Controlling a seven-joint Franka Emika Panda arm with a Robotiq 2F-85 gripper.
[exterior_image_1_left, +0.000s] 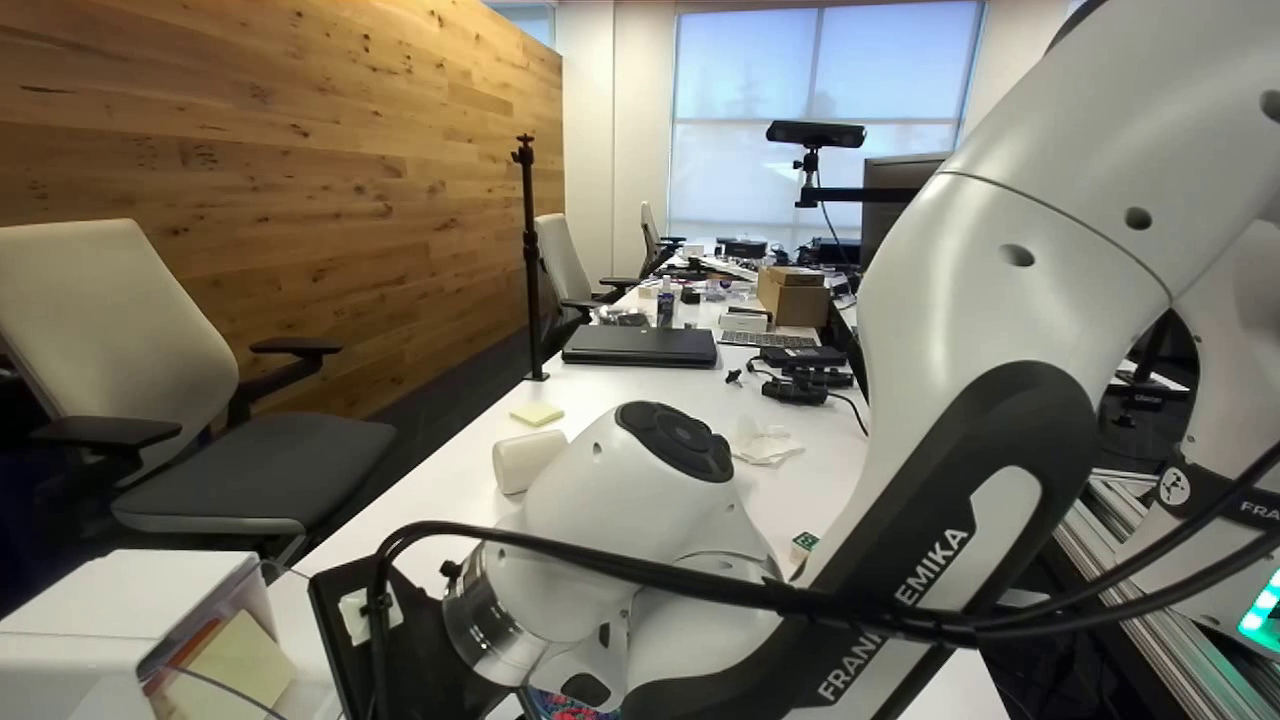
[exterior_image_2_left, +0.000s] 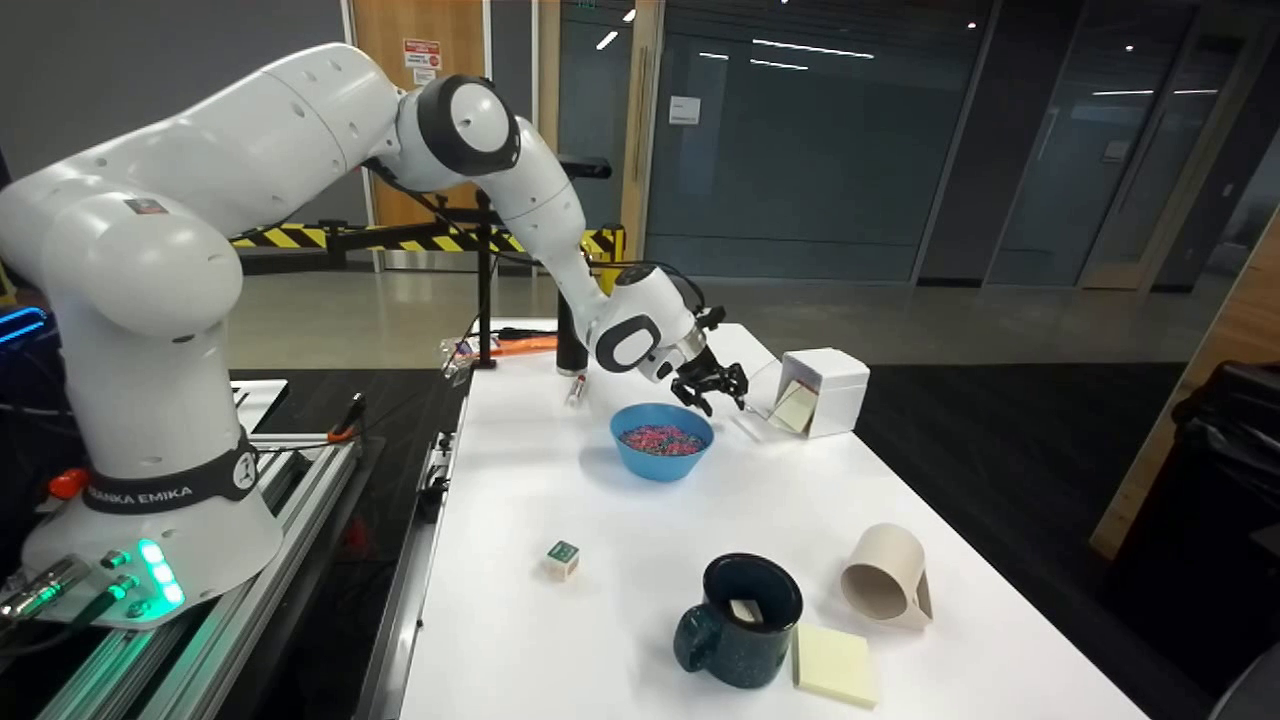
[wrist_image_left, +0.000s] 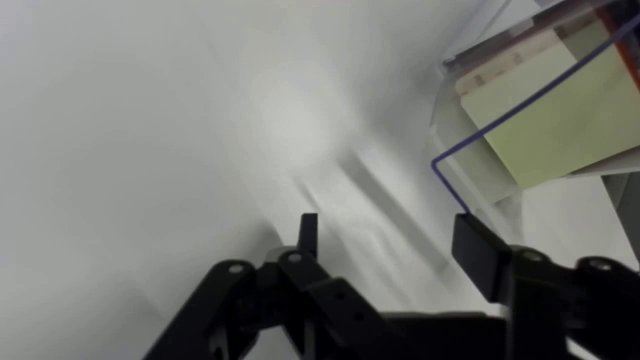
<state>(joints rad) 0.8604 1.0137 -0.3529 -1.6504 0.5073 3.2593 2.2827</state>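
My black gripper (wrist_image_left: 387, 240) stands open, with only white surface and shadows showing between its spread fingers (wrist_image_left: 477, 255). Beside the right finger, in the wrist view, is a clear holder with pale yellow notes (wrist_image_left: 555, 110) inside. The holder's purple-looking edge (wrist_image_left: 505, 117) runs down to that fingertip; whether they touch I cannot tell. An exterior view puts the gripper (exterior_image_2_left: 725, 408) low over the table, between a blue bowl (exterior_image_2_left: 660, 468) of pink and dark bits and a white box (exterior_image_2_left: 845, 395) with the notes at its front. In an exterior view the arm hides the gripper.
Nearer that camera are a dark mug (exterior_image_2_left: 740, 645), a beige cup (exterior_image_2_left: 890, 570) on its side, a yellow note pad (exterior_image_2_left: 835, 665) and a small cube (exterior_image_2_left: 562, 560). A black post (exterior_image_2_left: 571, 340) rises behind the bowl. Farther along lies a black laptop (exterior_image_1_left: 640, 346).
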